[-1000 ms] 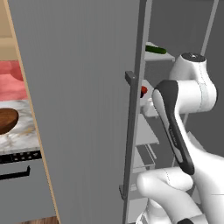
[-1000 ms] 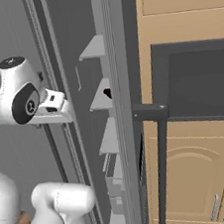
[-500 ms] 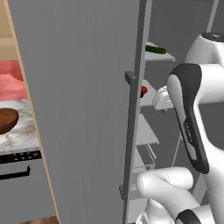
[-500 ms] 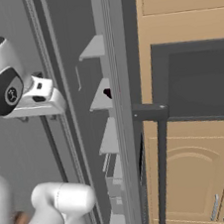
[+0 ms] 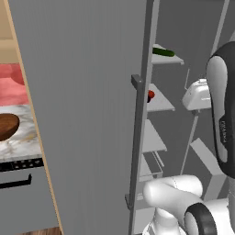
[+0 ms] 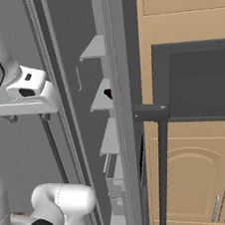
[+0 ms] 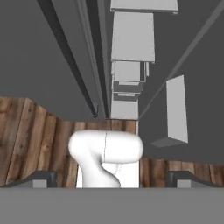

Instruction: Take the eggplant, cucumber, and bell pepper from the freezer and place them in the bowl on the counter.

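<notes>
The freezer (image 5: pixel 87 114) stands open in front of me, its big grey door swung out between me and the tabletop (image 5: pixel 18 140); that door looks stiff and heavy, but I have no need to touch it now. On the tabletop sits the bowl (image 5: pixel 8 126), wide and shallow, a steady target well apart from the shelves. On an upper shelf lies the cucumber (image 5: pixel 164 52), slim and rigid, probably smooth-skinned and prone to roll; I would pinch it across its middle. One shelf below, at the door's edge, I see the bell pepper (image 5: pixel 150 95), with something dark just beside it that may be the eggplant, though I cannot tell. The pepper is likely light and hollow, so a gentle squeeze across its widest part suits it. My end effector (image 7: pixel 112 180) is spread wide and empty, pointing down at the floor.
</notes>
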### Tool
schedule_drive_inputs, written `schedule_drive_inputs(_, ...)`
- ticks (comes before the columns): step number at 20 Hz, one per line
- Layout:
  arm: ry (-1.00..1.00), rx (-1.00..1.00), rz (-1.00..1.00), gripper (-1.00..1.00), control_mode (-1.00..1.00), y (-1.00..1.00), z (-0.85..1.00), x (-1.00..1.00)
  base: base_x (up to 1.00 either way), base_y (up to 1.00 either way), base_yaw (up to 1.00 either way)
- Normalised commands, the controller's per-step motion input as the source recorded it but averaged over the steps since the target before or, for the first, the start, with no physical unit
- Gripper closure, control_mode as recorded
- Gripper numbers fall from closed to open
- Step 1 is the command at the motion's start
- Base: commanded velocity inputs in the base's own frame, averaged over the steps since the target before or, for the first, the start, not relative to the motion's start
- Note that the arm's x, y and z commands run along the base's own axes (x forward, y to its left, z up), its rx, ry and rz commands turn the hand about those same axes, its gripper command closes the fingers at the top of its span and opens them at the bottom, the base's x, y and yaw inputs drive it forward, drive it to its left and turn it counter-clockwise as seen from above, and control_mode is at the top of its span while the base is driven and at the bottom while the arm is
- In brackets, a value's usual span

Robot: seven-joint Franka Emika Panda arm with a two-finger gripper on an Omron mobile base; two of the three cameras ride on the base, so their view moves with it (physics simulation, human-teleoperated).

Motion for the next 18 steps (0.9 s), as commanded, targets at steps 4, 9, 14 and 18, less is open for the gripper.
schedule_drive_inputs(4,0.0,0.0,-0.04,-1.0,-1.0,-0.24,0.25,-0.63,0.0,0.0,0.0)
schedule_drive_inputs(9,0.0,0.0,0.0,-1.0,-1.0,-0.09,0.01,-0.52,0.0,0.0,0.0)
schedule_drive_inputs(14,0.0,0.0,0.0,-1.0,-1.0,0.04,-0.04,-0.2,0.0,0.0,0.0)
schedule_drive_inputs(18,0.0,0.0,0.0,-1.0,-1.0,0.03,-0.01,0.0,0.0,0.0,0.0)
